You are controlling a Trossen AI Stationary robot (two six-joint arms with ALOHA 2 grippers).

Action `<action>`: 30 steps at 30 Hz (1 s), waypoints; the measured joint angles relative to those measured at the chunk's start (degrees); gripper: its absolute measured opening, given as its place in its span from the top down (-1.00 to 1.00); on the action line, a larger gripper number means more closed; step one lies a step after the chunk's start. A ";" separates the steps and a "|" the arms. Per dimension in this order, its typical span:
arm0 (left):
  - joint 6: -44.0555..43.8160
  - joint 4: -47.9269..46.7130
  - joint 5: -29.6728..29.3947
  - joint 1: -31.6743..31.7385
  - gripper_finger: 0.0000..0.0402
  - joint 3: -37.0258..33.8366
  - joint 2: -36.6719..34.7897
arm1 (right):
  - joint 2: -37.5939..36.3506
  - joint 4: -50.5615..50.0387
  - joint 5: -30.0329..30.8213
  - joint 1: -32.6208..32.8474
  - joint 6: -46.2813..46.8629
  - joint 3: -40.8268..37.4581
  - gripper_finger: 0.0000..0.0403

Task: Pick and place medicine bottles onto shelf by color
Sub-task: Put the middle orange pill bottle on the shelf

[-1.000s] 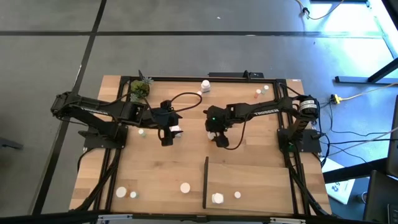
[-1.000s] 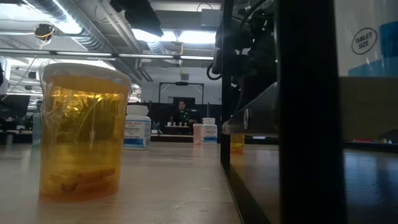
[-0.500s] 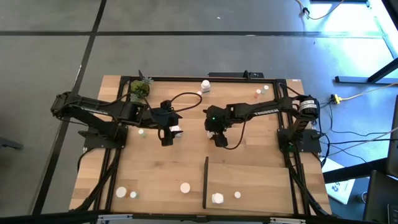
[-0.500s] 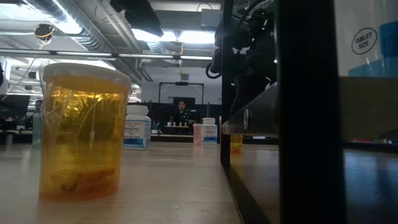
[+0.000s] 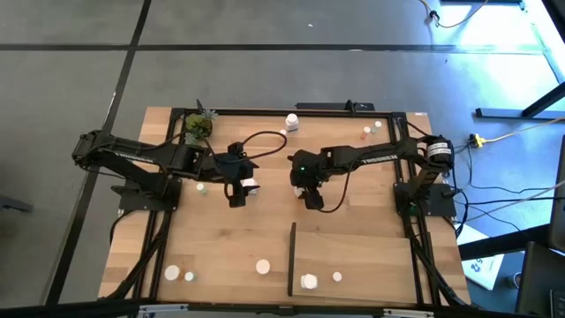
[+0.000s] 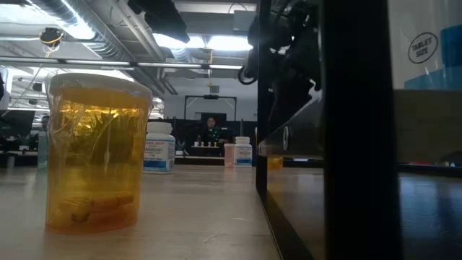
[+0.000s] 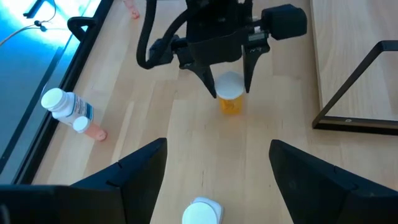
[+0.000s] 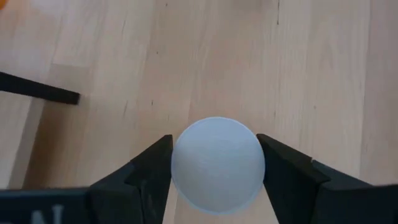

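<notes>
the right gripper (image 5: 315, 200) sits just right of the middle of the table in the high view, pointing down over an orange bottle with a white cap (image 7: 231, 93). in the right wrist view the white cap (image 8: 217, 164) fills the gap between the two dark fingers (image 8: 146, 168), which stand against its two sides, so the bottle is squarely between the jaws and standing upright, its long axis running straight up into the gripper. the jaws are closed around it. from the left wrist view the same bottle is held just clear of the wood with the right arm's fingers reaching down either side of its cap. the right arm is plainly the nearer one for this bottle. the shelf (image 5: 353, 261) lies toward the lower right of the high view, its black upright strip (image 5: 291, 258) just below the gripper, with two white bottles (image 5: 309, 282) already on it near the bottom edge. to my eye the coming move is the rest of a straight lift and a short carry down-frame past that strip. the left gripper (image 5: 237, 198) waits left of centre with its jaws spread wide, and a white-capped bottle (image 7: 202, 211) stands between them, ungripped.
</notes>
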 joint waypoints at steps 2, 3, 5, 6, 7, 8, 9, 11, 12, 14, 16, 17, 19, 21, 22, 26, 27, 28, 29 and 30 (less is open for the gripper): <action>0.00 0.00 0.02 0.01 -0.38 0.00 0.00 | 0.00 -2.53 -0.03 0.26 0.00 1.79 -0.06; 0.00 0.00 0.02 0.01 -0.38 0.00 0.00 | -0.02 -3.46 -0.04 0.47 0.14 2.71 -0.07; 0.00 0.01 0.00 0.02 -0.38 0.00 0.00 | -0.58 -5.93 -0.03 0.98 0.96 4.42 -0.07; 0.00 0.00 0.01 0.00 -0.38 0.00 0.00 | -0.95 -6.61 -0.06 1.28 1.14 5.16 -0.07; 0.00 0.02 0.00 0.00 -0.38 0.00 0.00 | -1.60 -6.92 -0.03 1.62 1.31 5.73 -0.07; 0.00 0.00 0.02 0.02 -0.38 0.00 0.00 | -2.19 -7.58 -0.02 1.96 1.69 6.12 -0.07; 0.00 0.02 0.00 0.02 -0.38 0.00 -0.02 | -3.09 -7.94 -0.02 2.29 2.54 6.47 -0.07; 0.00 -0.07 0.00 0.02 -0.38 0.00 -0.02 | -5.00 -8.71 0.01 2.98 4.09 6.84 -0.07; 0.00 0.03 0.00 0.01 -0.38 0.00 -0.02 | -6.19 -9.11 0.36 3.37 4.88 6.86 -0.07; 0.00 -0.03 0.00 0.01 -0.38 0.00 -0.02 | -8.42 -10.57 2.59 4.55 6.71 6.86 -0.08; 0.00 -0.02 0.00 0.00 -0.38 0.00 -0.02 | -10.64 -12.78 6.30 6.08 8.02 6.86 -0.08; 0.00 0.03 0.01 0.00 -0.38 0.00 -0.02 | -11.91 -13.57 8.06 6.93 8.80 6.86 -0.08; 0.00 0.02 0.00 0.02 -0.38 0.00 -0.02 | -14.38 -15.51 10.83 8.80 11.20 6.86 -0.08; 0.00 0.00 0.01 0.00 -0.38 0.00 -0.02 | -16.64 -17.60 13.06 10.87 14.92 6.86 -0.09; 0.00 0.02 0.02 0.02 -0.38 0.00 -0.02 | -17.68 -18.86 14.28 11.93 17.20 6.86 -0.09; 0.00 0.02 0.01 0.02 -0.38 0.00 -0.02 | -20.99 -24.35 20.04 16.62 26.85 6.86 -0.09; 0.00 0.04 0.00 0.01 -0.38 0.00 -0.02 | -21.64 -25.88 21.34 17.74 29.15 6.84 -0.09; 0.00 0.03 0.02 0.02 -0.38 0.00 -0.02 | -22.19 -26.87 22.20 18.80 31.47 6.84 -0.09; 0.00 0.02 0.02 0.01 -0.38 0.00 -0.02 | -22.81 -27.55 22.54 19.88 33.76 6.83 -0.09; 0.00 0.03 0.00 0.01 -0.38 0.00 -0.02 | -23.28 -28.23 22.59 20.89 35.67 6.83 -0.09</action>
